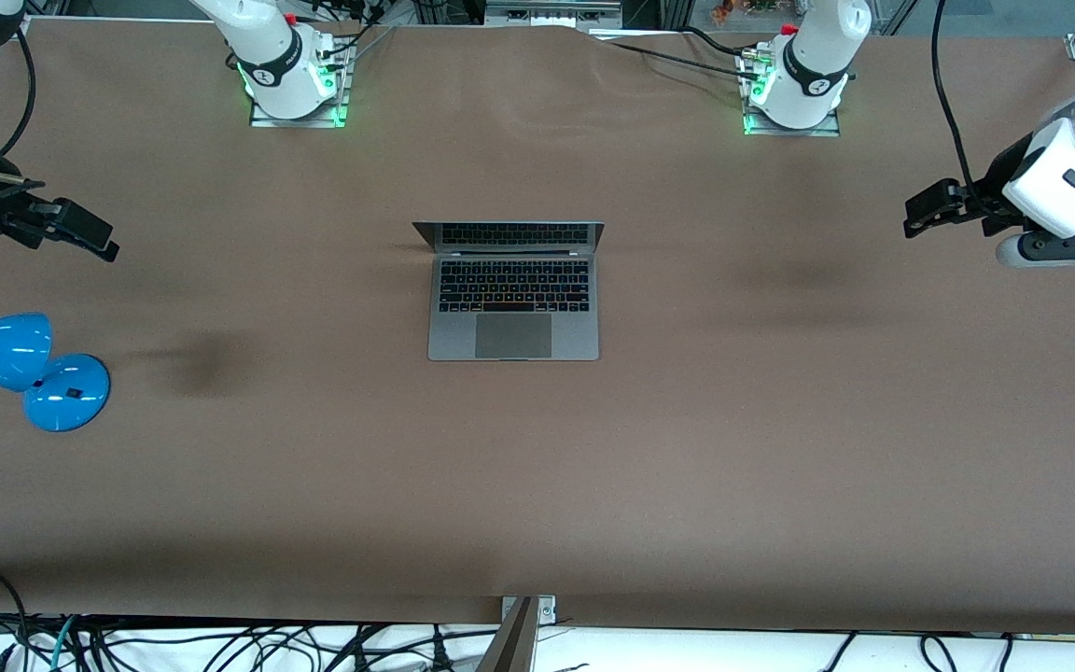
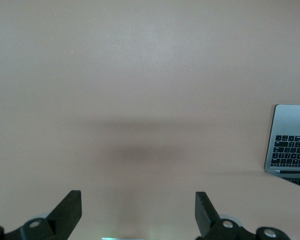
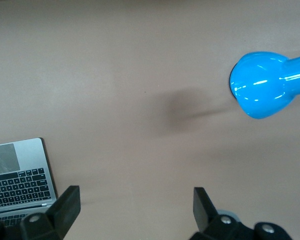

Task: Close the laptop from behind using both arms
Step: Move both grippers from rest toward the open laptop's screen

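Note:
The space-grey laptop (image 1: 513, 299) sits open in the middle of the brown table (image 1: 537, 485), with its lid raised toward the arm bases and its keyboard and trackpad showing. My left gripper (image 1: 920, 213) hangs open and empty over the left arm's end of the table, well apart from the laptop. In the left wrist view its fingers (image 2: 69, 207) stand wide apart and the laptop's corner (image 2: 290, 145) shows at the edge. My right gripper (image 1: 94, 235) is open and empty over the right arm's end. The right wrist view shows its own gripper (image 3: 136, 197) and the laptop (image 3: 19, 175).
A blue desk lamp (image 1: 24, 369) lies on the table at the right arm's end, nearer to the front camera than the right gripper; it also shows in the right wrist view (image 3: 262, 85). The arm bases (image 1: 290, 79) (image 1: 794, 89) glow green at the table's edge.

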Controlling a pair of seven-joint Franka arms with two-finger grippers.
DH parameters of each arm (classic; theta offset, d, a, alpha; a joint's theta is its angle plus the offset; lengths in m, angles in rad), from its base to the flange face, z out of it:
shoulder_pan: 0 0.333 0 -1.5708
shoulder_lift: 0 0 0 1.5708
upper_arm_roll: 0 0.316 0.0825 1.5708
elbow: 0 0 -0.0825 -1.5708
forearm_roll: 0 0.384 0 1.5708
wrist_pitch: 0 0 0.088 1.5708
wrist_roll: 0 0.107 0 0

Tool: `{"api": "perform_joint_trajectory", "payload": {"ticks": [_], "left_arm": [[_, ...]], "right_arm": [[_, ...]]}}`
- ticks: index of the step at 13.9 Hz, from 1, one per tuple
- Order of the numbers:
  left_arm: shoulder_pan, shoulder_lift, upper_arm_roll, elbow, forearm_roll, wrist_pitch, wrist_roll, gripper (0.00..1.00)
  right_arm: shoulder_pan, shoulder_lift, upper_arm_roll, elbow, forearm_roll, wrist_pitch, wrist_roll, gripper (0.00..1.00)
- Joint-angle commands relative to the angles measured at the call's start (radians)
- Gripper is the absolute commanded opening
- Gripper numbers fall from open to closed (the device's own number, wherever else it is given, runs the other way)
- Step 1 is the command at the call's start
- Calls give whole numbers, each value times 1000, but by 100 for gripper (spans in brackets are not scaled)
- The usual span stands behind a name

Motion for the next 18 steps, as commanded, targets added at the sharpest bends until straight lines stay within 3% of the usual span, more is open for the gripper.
{"api": "perform_joint_trajectory", "payload": {"ticks": [1, 10, 18], "left_arm": [[3, -35, -19, -33, -22, -7, -26, 100], [-1, -32, -61, -34, -56, -14, -78, 100], [-1, -7, -260, -43, -102, -13, -299, 100]], "right_arm": [[4, -14, 1, -7, -2, -4, 14, 100], [4, -14, 2, -6, -4, -4, 13, 100], [6, -16, 25, -7, -4, -7, 13, 100]]}}
